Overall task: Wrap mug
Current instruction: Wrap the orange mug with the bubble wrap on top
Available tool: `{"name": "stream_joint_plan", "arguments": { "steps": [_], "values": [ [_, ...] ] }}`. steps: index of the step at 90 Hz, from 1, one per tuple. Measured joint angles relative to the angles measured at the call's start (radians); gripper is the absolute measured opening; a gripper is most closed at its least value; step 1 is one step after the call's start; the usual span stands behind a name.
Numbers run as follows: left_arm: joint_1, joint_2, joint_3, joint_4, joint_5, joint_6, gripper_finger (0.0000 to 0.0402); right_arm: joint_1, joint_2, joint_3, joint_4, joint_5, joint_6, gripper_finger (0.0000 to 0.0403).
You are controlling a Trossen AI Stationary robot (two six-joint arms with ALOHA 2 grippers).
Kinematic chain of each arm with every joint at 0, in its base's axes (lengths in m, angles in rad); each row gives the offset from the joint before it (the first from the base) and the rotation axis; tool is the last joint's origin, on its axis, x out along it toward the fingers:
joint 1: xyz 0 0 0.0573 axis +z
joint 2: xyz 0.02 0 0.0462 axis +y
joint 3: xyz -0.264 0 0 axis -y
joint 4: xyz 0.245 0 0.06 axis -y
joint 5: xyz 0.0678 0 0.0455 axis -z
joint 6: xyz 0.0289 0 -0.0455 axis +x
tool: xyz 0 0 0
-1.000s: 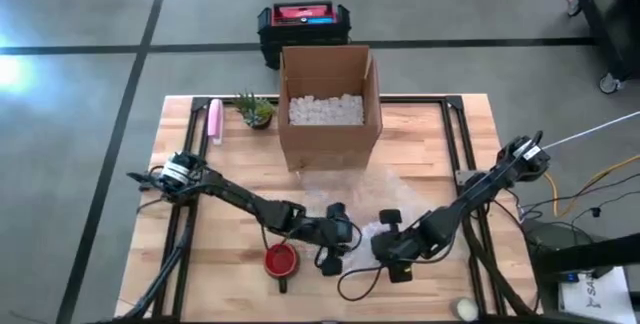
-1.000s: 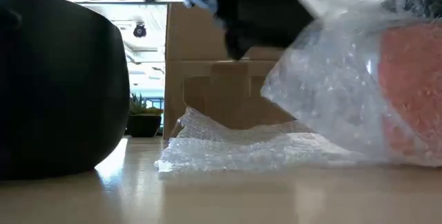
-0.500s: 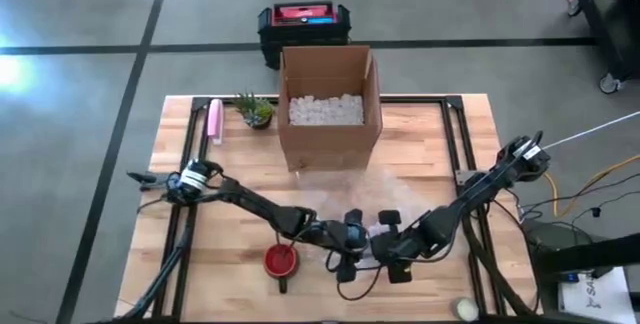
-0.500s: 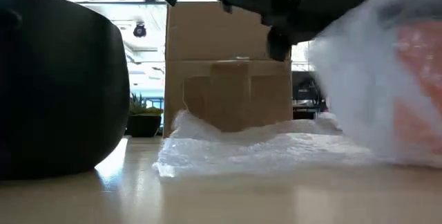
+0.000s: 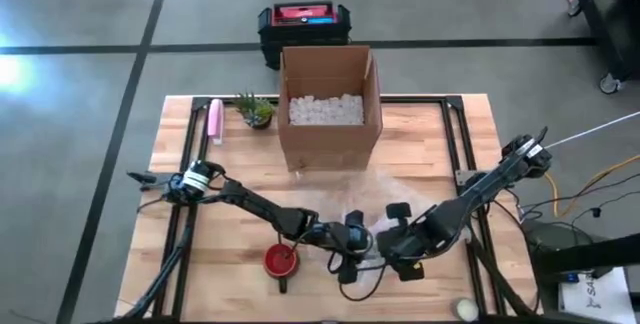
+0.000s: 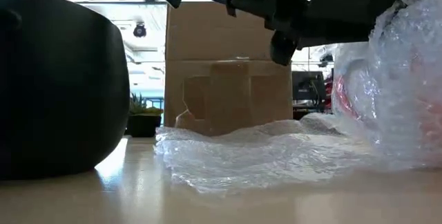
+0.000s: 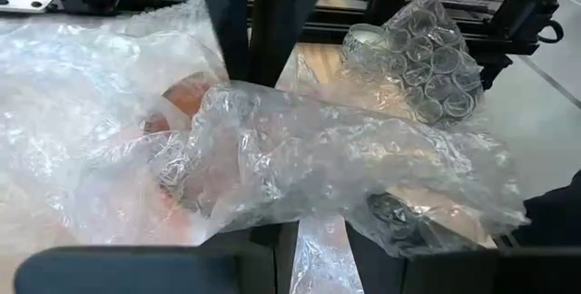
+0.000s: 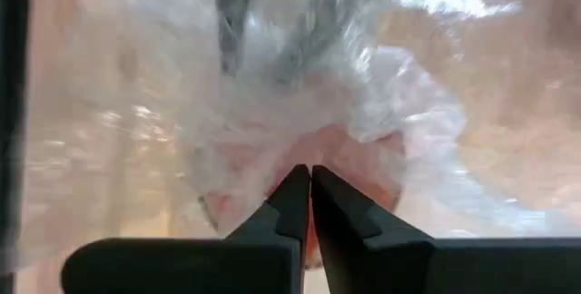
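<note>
On the table, bubble wrap (image 6: 262, 155): lying crumpled from the centre toward 5 o'clock, one part rising in a bundle between the two claws.
Left claw (image 7: 320, 235): reaching in to about 6 o'clock and gripping a fold of bubble wrap that is running between its fingers.
Right claw (image 8: 310, 181): sitting at about 5 o'clock, facing the left one, fingertips pressing together against the bundle; whether any film is caught between them is not showing.
Wrapped reddish thing (image 8: 363, 167): showing through the film between the claws; I am judging it to be a mug, with wrap covering the sides in view.
Red mug (image 5: 281, 260): standing bare at 7 o'clock, just beside the left arm, with no wrap touching it.
Cardboard box (image 5: 330, 144): standing open at 12 o'clock, packing peanuts (image 5: 326, 110) lying inside.
Progress: the wrapping seems to be midway, with film already going over the bundled thing but hanging loose and unclosed.
Left to do: tightening and closing the loose ends is still looking necessary, and the bare red mug is still waiting unwrapped.
</note>
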State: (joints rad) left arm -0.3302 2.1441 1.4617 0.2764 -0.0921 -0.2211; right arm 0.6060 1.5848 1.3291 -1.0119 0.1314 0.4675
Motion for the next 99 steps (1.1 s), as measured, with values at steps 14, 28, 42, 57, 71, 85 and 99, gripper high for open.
{"name": "stream_joint_plan", "arguments": {
  "steps": [14,28,42,57,71,85,99],
  "values": [
    [0.000,-0.003,-0.001,-0.006,-0.001,0.000,0.0075,0.002,0.001,-0.004,0.142,0.040,-0.048,0.0002],
    [0.001,-0.014,-0.003,-0.030,-0.004,-0.002,0.0075,-0.004,0.063,-0.099,0.195,0.027,-0.052,0.0002],
    [0.001,-0.026,-0.004,-0.048,-0.005,-0.014,0.0075,-0.005,0.106,-0.180,0.197,0.020,-0.022,0.0002],
    [-0.001,-0.030,0.006,-0.058,-0.004,-0.060,0.0075,-0.005,0.109,-0.208,0.215,0.000,-0.032,0.0002],
    [0.005,-0.031,0.054,-0.073,-0.003,-0.049,0.0075,-0.003,0.099,-0.206,0.224,0.017,-0.022,0.0002],
    [0.015,-0.034,0.061,-0.131,-0.004,-0.058,0.0075,-0.002,0.093,-0.207,0.272,0.037,-0.010,0.0002],
    [0.007,-0.049,0.063,-0.251,-0.004,-0.109,0.0075,-0.007,0.110,-0.208,0.336,0.044,-0.010,0.0002]
  ]
}}
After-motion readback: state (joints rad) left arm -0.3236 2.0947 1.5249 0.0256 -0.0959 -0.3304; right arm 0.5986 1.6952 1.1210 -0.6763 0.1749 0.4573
